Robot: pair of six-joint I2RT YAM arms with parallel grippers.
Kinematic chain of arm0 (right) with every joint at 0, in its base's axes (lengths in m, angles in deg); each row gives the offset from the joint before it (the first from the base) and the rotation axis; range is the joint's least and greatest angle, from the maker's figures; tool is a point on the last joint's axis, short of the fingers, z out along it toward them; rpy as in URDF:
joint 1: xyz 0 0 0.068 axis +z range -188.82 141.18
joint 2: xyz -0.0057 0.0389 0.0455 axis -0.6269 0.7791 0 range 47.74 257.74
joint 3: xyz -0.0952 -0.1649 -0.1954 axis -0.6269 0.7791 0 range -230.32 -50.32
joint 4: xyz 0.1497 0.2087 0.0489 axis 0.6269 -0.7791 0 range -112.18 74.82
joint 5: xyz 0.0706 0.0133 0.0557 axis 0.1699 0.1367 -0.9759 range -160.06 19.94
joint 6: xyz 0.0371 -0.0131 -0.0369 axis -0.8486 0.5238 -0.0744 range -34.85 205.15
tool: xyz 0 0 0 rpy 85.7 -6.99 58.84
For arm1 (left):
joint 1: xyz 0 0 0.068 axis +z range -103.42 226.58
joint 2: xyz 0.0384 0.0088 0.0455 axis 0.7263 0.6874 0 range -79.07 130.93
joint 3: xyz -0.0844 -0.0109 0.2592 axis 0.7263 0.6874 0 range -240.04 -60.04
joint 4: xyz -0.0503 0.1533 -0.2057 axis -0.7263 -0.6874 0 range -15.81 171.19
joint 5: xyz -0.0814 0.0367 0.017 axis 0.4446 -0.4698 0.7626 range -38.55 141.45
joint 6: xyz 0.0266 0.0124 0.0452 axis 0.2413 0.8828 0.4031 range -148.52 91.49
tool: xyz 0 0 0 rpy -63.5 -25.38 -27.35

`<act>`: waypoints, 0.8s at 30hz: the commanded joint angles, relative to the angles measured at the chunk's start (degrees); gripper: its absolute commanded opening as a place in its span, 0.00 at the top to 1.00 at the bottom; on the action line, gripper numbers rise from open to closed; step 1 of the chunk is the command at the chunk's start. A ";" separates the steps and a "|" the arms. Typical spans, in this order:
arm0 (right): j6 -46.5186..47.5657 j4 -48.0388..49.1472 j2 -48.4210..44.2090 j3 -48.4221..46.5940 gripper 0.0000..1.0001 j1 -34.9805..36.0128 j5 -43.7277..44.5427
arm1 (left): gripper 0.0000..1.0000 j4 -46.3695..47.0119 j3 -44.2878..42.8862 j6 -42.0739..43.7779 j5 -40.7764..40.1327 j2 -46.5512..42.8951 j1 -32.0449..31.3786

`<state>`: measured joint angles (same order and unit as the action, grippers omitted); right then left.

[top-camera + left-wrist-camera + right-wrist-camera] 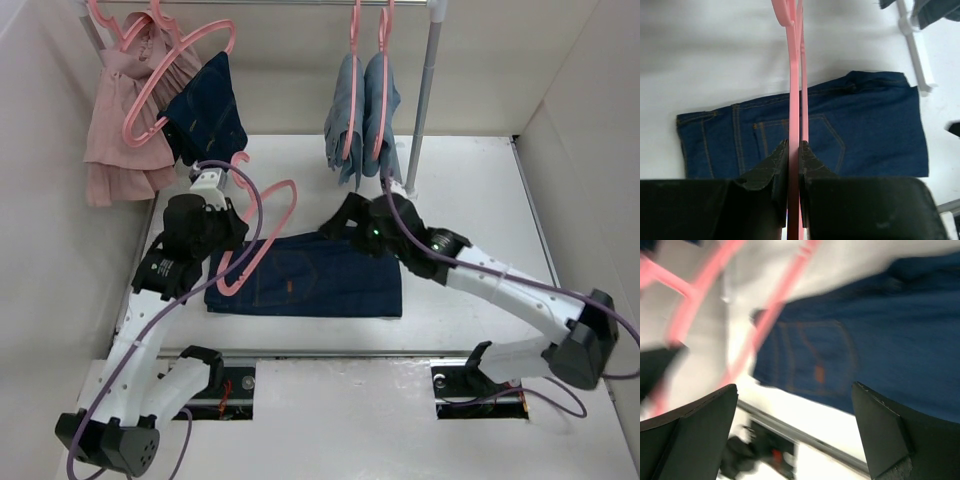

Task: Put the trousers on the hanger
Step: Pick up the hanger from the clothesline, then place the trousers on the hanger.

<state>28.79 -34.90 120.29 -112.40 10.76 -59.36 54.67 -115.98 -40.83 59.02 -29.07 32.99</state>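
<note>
The trousers [320, 278] lie folded flat on the white table, dark navy denim with orange stitching. They also show in the left wrist view [865, 130] and, blurred, in the right wrist view [890, 330]. My left gripper [232, 225] is shut on the pink hanger [268, 240] and holds it over the left end of the trousers. In the left wrist view the hanger [794, 90] runs straight up between the gripper [794, 150]. My right gripper [342, 217] is open and empty above the trousers' far edge. In its own view [795, 410] the hanger [775, 310] is blurred.
A clothes rack stands at the back with its pole [425, 90]. On it hang a pink garment [125, 120], a small dark navy garment [210, 110] and light blue-grey jeans [365, 110] on pink hangers. Walls close in both sides.
</note>
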 commanded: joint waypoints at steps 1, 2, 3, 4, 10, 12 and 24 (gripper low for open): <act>-5.69 4.43 7.58 -8.21 0.00 0.34 -2.87 | 1.00 5.69 0.56 -4.55 -1.68 -2.62 -2.49; -5.69 4.43 9.69 -11.19 0.00 0.34 -4.01 | 1.00 5.69 1.18 -4.56 -2.29 -2.62 -3.02; -7.08 5.91 14.15 -12.17 0.00 0.34 -5.76 | 1.00 6.22 1.19 -5.34 -2.30 -2.62 -3.55; -9.01 5.93 16.54 -13.31 0.00 0.34 -7.60 | 1.00 6.22 1.71 -6.13 -3.08 -2.62 -4.51; -24.74 14.33 28.85 -14.47 0.00 0.34 -19.21 | 1.00 7.36 4.61 -8.69 -6.17 -3.15 -6.72; -24.24 15.33 30.80 -15.86 0.00 0.87 -19.84 | 1.00 7.97 6.19 -9.30 -6.17 -3.15 -7.25; -22.22 16.74 43.28 -23.43 0.53 1.57 -26.34 | 1.00 9.30 7.95 -13.16 -4.33 -3.67 -7.77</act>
<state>7.24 -21.51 162.36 -133.98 11.88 -82.09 60.38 -108.27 -51.69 53.86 -30.95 25.54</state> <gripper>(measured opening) 0.525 0.062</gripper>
